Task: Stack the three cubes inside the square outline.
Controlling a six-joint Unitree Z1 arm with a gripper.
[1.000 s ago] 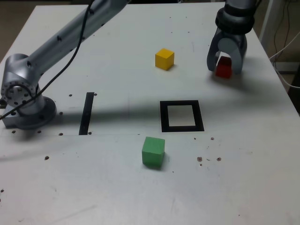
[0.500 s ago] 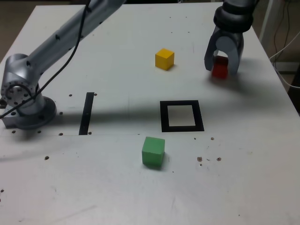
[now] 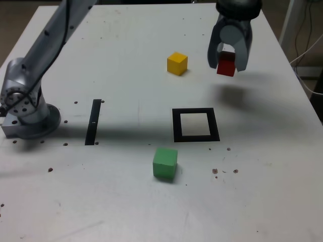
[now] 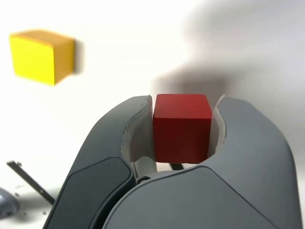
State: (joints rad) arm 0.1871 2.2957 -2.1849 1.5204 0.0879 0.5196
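Wrist view first: I see my gripper point(image 4: 183, 125) clamped on the red cube point(image 4: 182, 126), both pads flat on its side faces, so I judge it won't twist in transit. Exterior view adds what that hides: green cube point(image 3: 165, 163) nearest, then the empty square outline point(image 3: 196, 124), then yellow cube point(image 3: 177, 63) farthest, red cube airborne over its shadow.

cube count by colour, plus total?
red cube: 1, held in the gripper
yellow cube: 1, on the table
green cube: 1, on the table
total: 3
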